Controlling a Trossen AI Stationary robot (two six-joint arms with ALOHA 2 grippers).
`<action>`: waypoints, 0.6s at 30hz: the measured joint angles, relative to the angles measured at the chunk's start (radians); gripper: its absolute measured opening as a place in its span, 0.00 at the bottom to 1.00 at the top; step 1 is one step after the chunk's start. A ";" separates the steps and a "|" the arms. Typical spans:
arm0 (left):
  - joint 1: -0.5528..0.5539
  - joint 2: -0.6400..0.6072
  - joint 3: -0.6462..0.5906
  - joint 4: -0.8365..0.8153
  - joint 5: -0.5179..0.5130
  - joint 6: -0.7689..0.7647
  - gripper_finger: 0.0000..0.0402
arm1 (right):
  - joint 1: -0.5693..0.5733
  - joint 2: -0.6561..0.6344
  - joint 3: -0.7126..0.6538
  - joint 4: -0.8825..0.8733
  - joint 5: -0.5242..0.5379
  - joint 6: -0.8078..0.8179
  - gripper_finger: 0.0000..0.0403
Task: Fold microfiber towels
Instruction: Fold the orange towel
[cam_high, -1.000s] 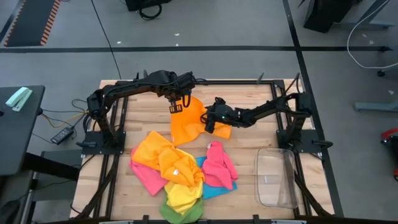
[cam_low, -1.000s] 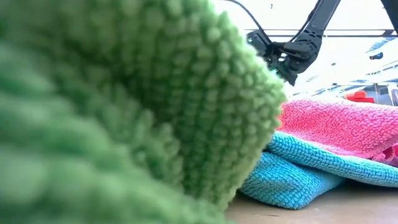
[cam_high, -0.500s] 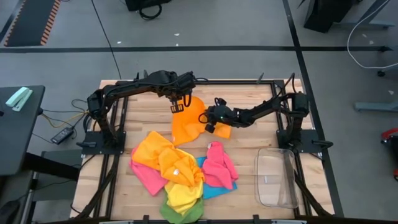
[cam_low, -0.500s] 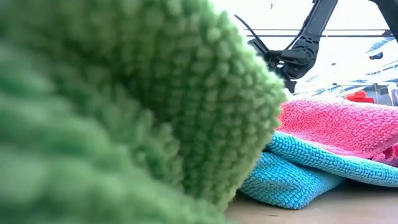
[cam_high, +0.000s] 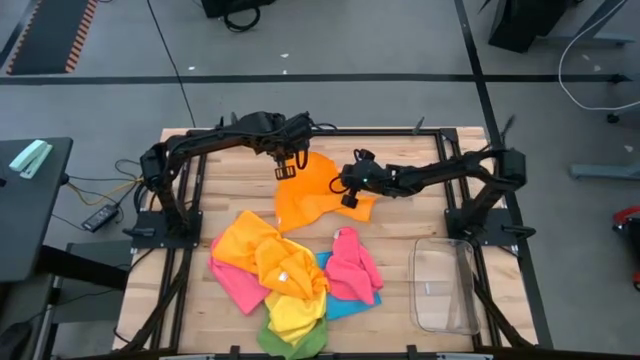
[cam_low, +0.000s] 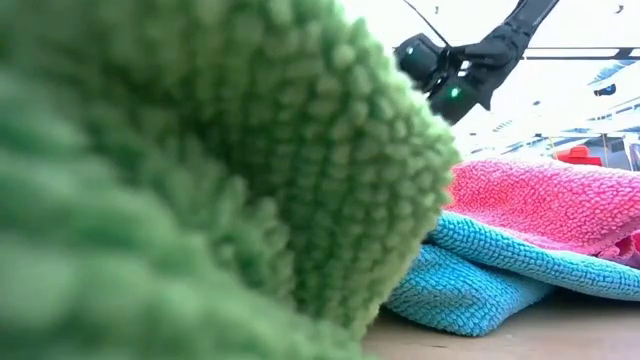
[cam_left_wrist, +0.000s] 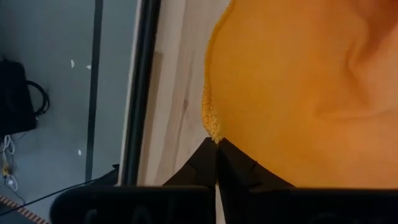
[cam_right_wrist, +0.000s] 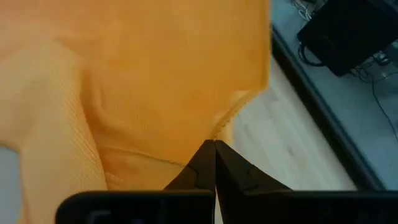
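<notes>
An orange microfiber towel (cam_high: 312, 192) sits at the far middle of the table, between my two grippers. My left gripper (cam_high: 285, 170) is shut on its far left corner and my right gripper (cam_high: 348, 196) is shut on its right side. Nearer the front edge, a loose pile lies on the table: an orange-yellow towel (cam_high: 262, 252), two pink ones (cam_high: 352, 262), a blue one (cam_high: 345, 300), a yellow one (cam_high: 295, 315) and a green one (cam_high: 290, 345). The green towel (cam_low: 200, 170) fills most of the low view. My left gripper pinches the orange towel's corner (cam_left_wrist: 214, 132) between its two fingertips, coming from above at a steep slant. The cloth spreads away from the fingers and its near part lies on the table. My right gripper pinches the towel's hemmed edge (cam_right_wrist: 219, 132) at a corner between its fingertips, slanting down from the table's right side. The cloth there is raised and wrinkled.
A clear plastic bin (cam_high: 445, 285) stands at the near right. The black frame rails (cam_high: 190, 200) run along both sides of the wooden table. Bare wood shows at the far left and far right beside the orange towel.
My right gripper has risen a little and drawn slightly toward the table's right edge, and has just shut on the orange towel's right side. The towel's left corner has stayed where it was in my left gripper.
</notes>
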 joint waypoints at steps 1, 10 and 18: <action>-0.003 0.000 0.000 0.006 0.001 0.013 0.05 | 0.003 -0.026 0.000 -0.026 0.000 -0.008 0.01; -0.035 -0.062 0.001 0.070 -0.014 0.105 0.02 | 0.013 -0.310 0.000 -0.175 0.000 -0.138 0.01; -0.045 -0.156 0.001 0.124 -0.014 0.084 0.08 | 0.021 -0.482 0.000 -0.297 -0.010 -0.159 0.01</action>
